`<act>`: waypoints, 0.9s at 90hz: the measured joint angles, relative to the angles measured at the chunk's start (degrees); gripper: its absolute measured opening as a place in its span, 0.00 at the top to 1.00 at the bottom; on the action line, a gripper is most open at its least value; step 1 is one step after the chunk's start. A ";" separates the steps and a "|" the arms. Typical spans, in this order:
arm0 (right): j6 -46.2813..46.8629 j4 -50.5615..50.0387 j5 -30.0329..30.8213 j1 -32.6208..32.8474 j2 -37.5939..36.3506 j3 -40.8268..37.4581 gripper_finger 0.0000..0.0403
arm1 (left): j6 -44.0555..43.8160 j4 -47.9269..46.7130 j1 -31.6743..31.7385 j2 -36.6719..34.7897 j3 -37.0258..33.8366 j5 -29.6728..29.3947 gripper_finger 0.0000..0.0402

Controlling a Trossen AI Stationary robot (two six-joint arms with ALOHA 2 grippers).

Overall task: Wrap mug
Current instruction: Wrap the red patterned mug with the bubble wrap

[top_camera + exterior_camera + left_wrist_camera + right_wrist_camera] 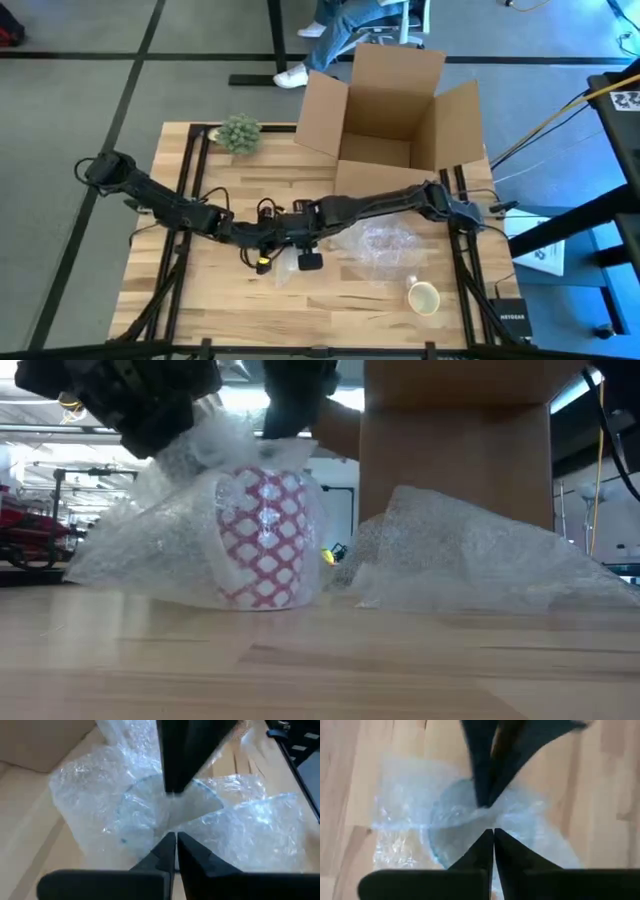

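Item: mug [262,540], white with a red lattice pattern, standing upright on the wooden table [330,300] near its middle, in front of the open cardboard box [385,110]. Covering: bubble wrap [150,545] drawn up round the mug's sides and gathered over its mouth, one loose length [470,560] trailing off flat on the table beside it. My left gripper [176,836]: fingers together, pinched on the gathered wrap directly above the mug's rim. My right gripper [493,831]: likewise together, over the other side of the mug's mouth, with a gap between its tips and the left's. Also on the table: a second, cream-coloured cup [423,297] standing bare near the front edge, well apart from my work, and a small green plant [238,132] at the back corner. Progress, as I judge it: the sides are covered and the top is being closed; still to do are tucking or twisting the gathered top so it holds, and dealing with the trailing length.
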 joint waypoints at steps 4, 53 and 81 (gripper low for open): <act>0.00 -0.38 0.44 0.02 0.04 0.48 1.00 | -0.02 0.05 0.00 -0.02 0.00 -0.01 1.00; 2.94 13.55 1.02 2.85 -0.20 -7.92 1.00 | -0.12 0.24 0.07 0.00 0.00 -0.31 1.00; 4.74 12.62 7.39 2.29 -0.24 -11.42 1.00 | 0.04 0.61 0.07 0.02 0.00 -0.34 1.00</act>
